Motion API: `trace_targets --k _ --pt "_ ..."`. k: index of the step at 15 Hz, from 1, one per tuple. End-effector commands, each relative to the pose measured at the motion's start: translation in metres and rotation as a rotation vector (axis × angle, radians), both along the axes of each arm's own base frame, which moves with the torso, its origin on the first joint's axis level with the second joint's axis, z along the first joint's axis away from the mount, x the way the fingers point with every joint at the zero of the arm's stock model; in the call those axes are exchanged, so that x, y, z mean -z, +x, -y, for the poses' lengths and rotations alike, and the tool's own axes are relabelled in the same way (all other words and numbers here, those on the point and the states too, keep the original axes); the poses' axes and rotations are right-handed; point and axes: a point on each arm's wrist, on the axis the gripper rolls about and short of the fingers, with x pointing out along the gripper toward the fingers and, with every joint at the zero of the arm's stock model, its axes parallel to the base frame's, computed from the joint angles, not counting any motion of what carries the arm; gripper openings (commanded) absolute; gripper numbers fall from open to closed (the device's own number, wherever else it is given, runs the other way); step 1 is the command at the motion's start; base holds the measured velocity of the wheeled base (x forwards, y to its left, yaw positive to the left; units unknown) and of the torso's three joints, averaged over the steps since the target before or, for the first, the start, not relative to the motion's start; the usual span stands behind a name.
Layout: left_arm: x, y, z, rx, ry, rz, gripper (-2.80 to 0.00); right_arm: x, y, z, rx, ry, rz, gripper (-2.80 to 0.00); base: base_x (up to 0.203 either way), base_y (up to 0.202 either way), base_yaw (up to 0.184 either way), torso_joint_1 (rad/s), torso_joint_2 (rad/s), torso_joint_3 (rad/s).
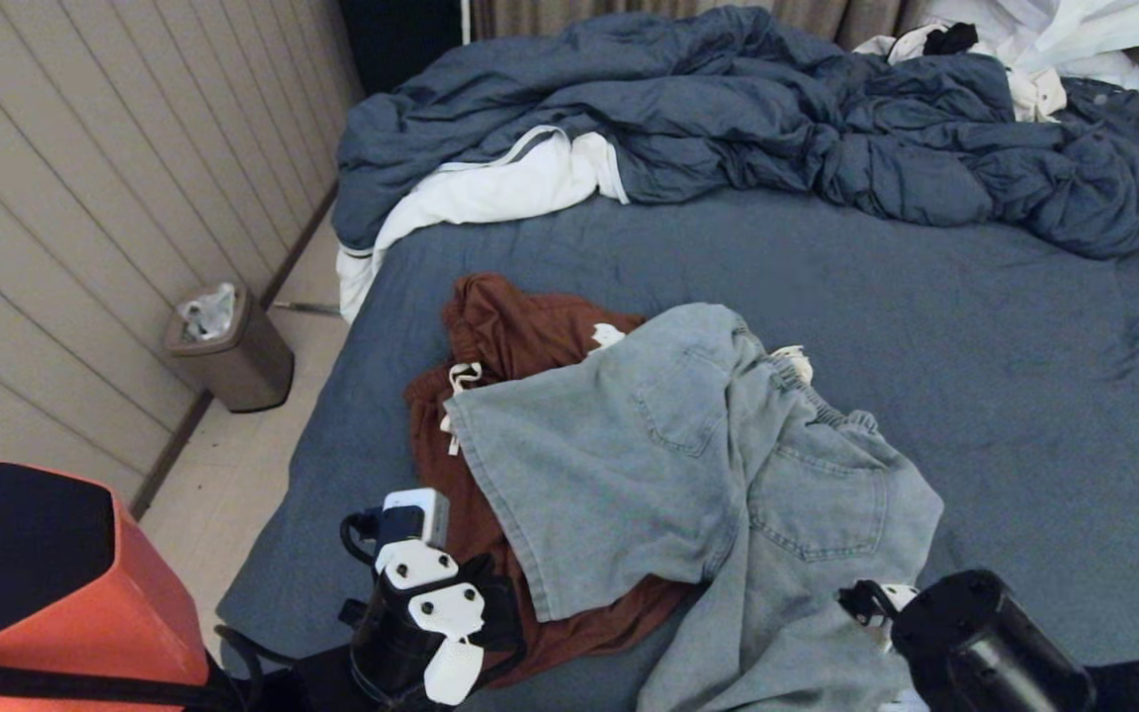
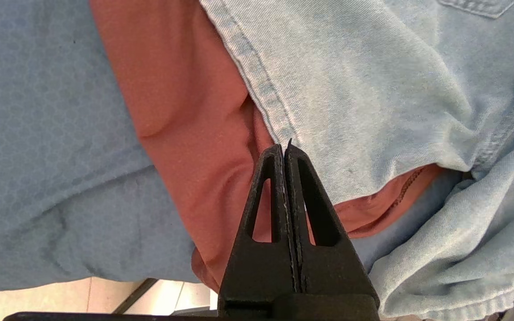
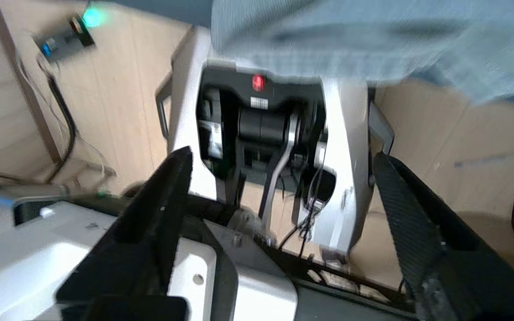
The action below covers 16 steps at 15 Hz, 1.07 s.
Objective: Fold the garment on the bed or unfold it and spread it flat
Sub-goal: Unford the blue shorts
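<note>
Light-blue denim shorts point(image 1: 708, 445) lie crumpled near the front of the bed point(image 1: 975, 326), partly on top of a rust-brown garment point(image 1: 500, 336). The blue duvet point(image 1: 728, 109) with white lining is bunched at the back. In the left wrist view my left gripper point(image 2: 285, 149) is shut with nothing in it, its tip over the rust-brown garment point(image 2: 185, 111) right beside the hem of the shorts point(image 2: 350, 89). My right gripper point(image 3: 282, 155) is open and empty. It points down past the bed's front edge, under a hanging part of the shorts point(image 3: 328, 35).
A small bin point(image 1: 231, 348) stands on the floor left of the bed by the panelled wall. An orange and black object point(image 1: 45, 583) fills the front left corner. White clothes point(image 1: 1054, 40) lie at the back right. The robot's base point(image 3: 350, 147) is below the right gripper.
</note>
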Motion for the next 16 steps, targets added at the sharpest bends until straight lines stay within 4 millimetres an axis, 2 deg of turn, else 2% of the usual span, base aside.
trace_targets --k 1,2,3,4,6,8,10,12,14,16 --pt "-0.007 -0.001 -0.001 -0.005 -0.022 0.016 -2.8 -0.024 -0.003 0.017 0.041 0.063 0.104 0.0 0.0 0.0 0.0 0.0 0.0 0.0" --pt "-0.009 -0.001 -0.003 -0.006 -0.025 0.022 -2.8 -0.032 -0.002 0.024 0.059 0.058 0.132 0.0 0.0 0.0 0.0 0.0 0.0 0.0" --pt "-0.021 -0.003 -0.006 -0.008 -0.048 0.046 -2.8 -0.047 -0.002 0.038 0.098 0.059 0.187 0.0 0.0 0.0 0.0 0.0 0.0 0.0" --pt "-0.028 -0.003 -0.009 -0.009 -0.059 0.061 -2.8 -0.057 -0.003 0.046 0.112 0.045 0.219 -2.8 0.0 0.0 0.0 0.0 0.0 0.0" --pt "-0.044 -0.007 -0.019 -0.009 -0.076 0.1 -2.8 -0.074 -0.01 0.065 0.168 0.031 0.289 -2.8 0.0 0.0 0.0 0.0 0.0 0.0" --pt "-0.054 -0.007 -0.03 0.001 -0.086 0.106 -2.8 -0.082 -0.016 0.077 0.202 0.007 0.335 -2.8 0.0 0.0 0.0 0.0 0.0 0.0" --pt "-0.069 0.002 -0.051 -0.035 -0.097 0.124 -2.8 -0.087 -0.02 0.085 0.239 -0.002 0.375 -2.8 0.0 0.0 0.0 0.0 0.0 0.0" --pt "-0.093 0.003 -0.077 -0.078 -0.095 0.169 -2.8 -0.1 -0.03 0.097 0.294 -0.025 0.453 -2.8 0.0 0.0 0.0 0.0 0.0 0.0" --pt "-0.121 -0.017 -0.106 -0.109 -0.094 0.208 -2.8 -0.113 -0.056 0.107 0.309 -0.054 0.503 -2.8 0.0 0.0 0.0 0.0 0.0 0.0" --pt "-0.142 -0.049 -0.14 -0.17 -0.061 0.205 -2.8 -0.123 -0.089 0.113 0.316 -0.052 0.563 -2.8 0.0 0.0 0.0 0.0 0.0 0.0"
